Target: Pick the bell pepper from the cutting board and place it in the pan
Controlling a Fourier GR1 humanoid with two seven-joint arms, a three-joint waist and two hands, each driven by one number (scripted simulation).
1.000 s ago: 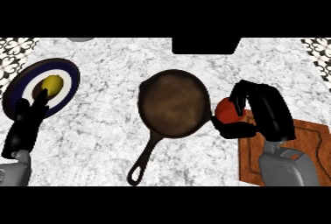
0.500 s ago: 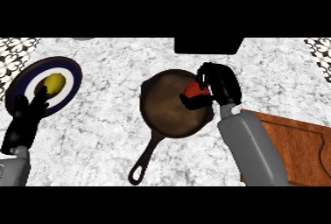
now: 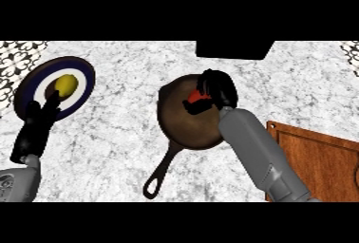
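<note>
The fingers of the right hand are curling tight round the bell pepper, clamping it. Only a red patch is showing, at the hand's eight o'clock side, so the pepper's long axis is staying hidden. The pepper is sitting over the cast-iron pan, inside the rim at roughly the bowl's one o'clock. I cannot tell whether it is hanging above the pan floor or touching it.

Here is what the release turns on, as I read it. The middle of the bowl is lying toward seven o'clock from the fingers, along the line of the pan handle. A drop here should be landing inside the rim, though close to it.

Outward, the grey forearm is running back toward five o'clock beside the wooden cutting board, which is showing nothing on it. Far out at nine o'clock, the left hand is resting, fingers straight and up, at the lower rim of a blue-rimmed plate carrying a yellow rounded food. It is well apart from the pan.
</note>
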